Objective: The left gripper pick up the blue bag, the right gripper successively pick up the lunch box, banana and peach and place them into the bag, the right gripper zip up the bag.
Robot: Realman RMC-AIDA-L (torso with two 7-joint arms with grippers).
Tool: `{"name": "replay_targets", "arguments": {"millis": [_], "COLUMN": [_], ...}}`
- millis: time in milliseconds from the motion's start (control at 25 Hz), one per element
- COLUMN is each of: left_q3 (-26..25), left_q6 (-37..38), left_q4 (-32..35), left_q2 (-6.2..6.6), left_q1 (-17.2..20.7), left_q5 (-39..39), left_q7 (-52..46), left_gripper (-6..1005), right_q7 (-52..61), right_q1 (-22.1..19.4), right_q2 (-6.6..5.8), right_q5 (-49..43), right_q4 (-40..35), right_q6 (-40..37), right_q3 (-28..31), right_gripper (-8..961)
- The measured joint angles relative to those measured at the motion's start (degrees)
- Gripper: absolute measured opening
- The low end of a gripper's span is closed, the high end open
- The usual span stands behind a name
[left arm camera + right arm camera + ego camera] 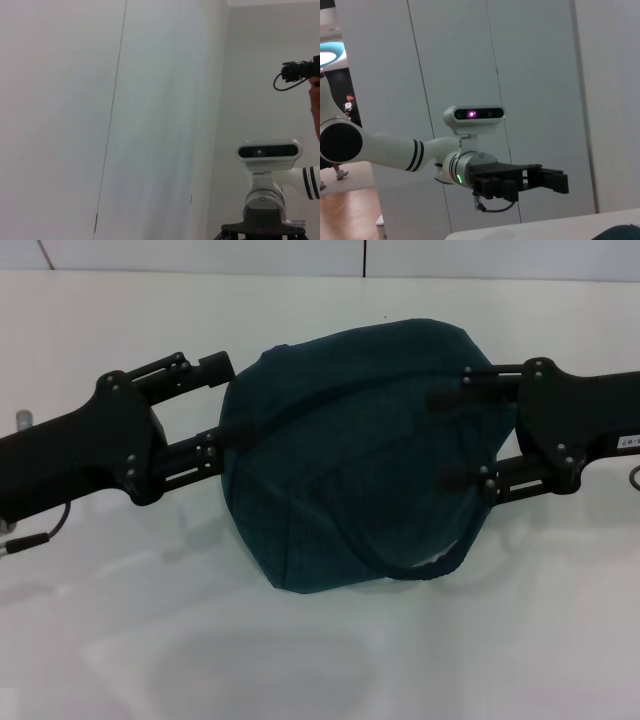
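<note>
Head view: blue bag (340, 470) lay domed and full-looking on the white table (120, 640), between the two arms, its carry strap (430, 570) looping out at the near right edge.

Left gripper (228, 400) was at the bag's left edge, fingers partly open. The nearer finger hovered above the fabric and the farther one sat just outside it, so nothing was clamped. Right gripper (437, 438) reached over the bag's right half, fingers spread wide and gripping nothing.

Lunch box, banana and peach were not seen in any view. The zip line and its pull could not be made out on the cloth.

Judgement: the bulge and the missing goods suggest that they sat inside. That fits a bag waiting to be zipped, or one already zipped and let go — the pictures did not settle which.

If the zip was in hand, doing it well would call for:
- The left fingers pinching the fabric near the zip's end to give counter-tension, since soft cloth bunches ahead of the slider.
- The right fingers closing squarely on the pull and drawing along the seam, not upward.
- A slow pull — watch for the strap snagging.
</note>
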Motion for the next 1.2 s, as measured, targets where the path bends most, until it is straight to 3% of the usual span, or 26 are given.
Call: {"name": "replay_targets", "arguments": {"millis": [1200], "left_q3": [0.2], "left_q6": [0.0], "left_q4": [-0.2], "left_q2": [0.04], "left_q1": [-0.2], "left_q5": [0.0], "left_q7": [-0.3], "left_gripper": [685], "right_q7": [-0.2], "right_q1": [-1.2], "right_q2": [0.23], "right_q5": [0.0], "right_q4": [-0.1], "right_q6": [-0.6], "right_q3": [0.0], "right_gripper": [807]}}
